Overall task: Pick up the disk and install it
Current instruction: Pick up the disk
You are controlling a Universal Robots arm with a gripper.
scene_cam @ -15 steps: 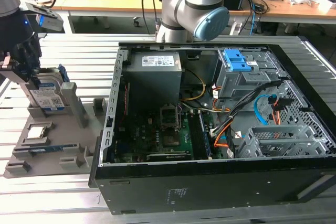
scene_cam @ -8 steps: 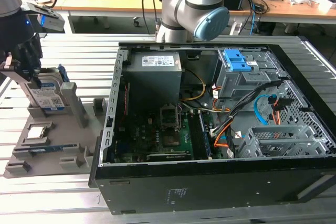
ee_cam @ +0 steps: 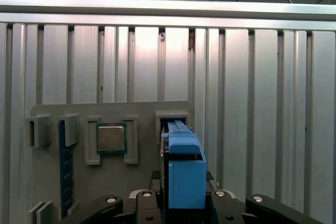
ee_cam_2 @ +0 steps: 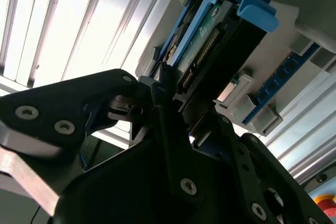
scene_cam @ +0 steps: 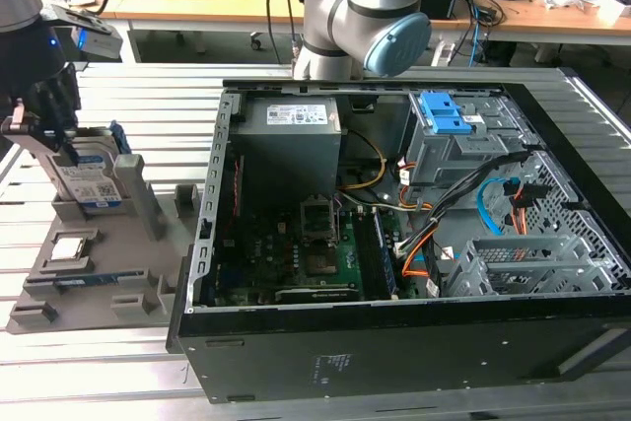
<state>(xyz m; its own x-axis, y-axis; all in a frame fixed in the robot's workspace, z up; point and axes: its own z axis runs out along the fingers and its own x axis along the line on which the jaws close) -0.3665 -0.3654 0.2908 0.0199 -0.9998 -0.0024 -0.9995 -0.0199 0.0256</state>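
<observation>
Silver-grey and edged with blue rails, the disk (scene_cam: 89,182) was seen standing upright on its edge in a slot of a grey holder tray (scene_cam: 148,263) at the exterior view's left. It was well apart from the open computer case (scene_cam: 414,342) at that view's right. The tray was laid on a ribbed aluminium table (scene_cam: 59,362).

The gripper (scene_cam: 61,150) was positioned over the disk's top edge. In the first wrist view the disk (ee_cam: 185,174), blue rail foremost, was framed between the gripper's black finger links, which were set narrow against both of its sides. In the second wrist view the fingertips (ee_cam_2: 157,90) were seen touching the disk (ee_cam_2: 210,51) near its connector edge. The fingers were judged to be clamped on the disk, though the pads themselves were hidden.

The disk's lower edge was seated in the slot, so the pick-up step was judged to be in hand, with the grasp made and nothing lifted. A small square chip (ee_cam: 111,138) was resting in its own recess just beside the disk's slot. Inside the case, a grey drive cage with a blue latch (scene_cam: 444,125) was visible at the far right.

A straight pull along the slot walls, with a firm hold, was judged to be what the lift called for, so that the rails would not be caught.
</observation>
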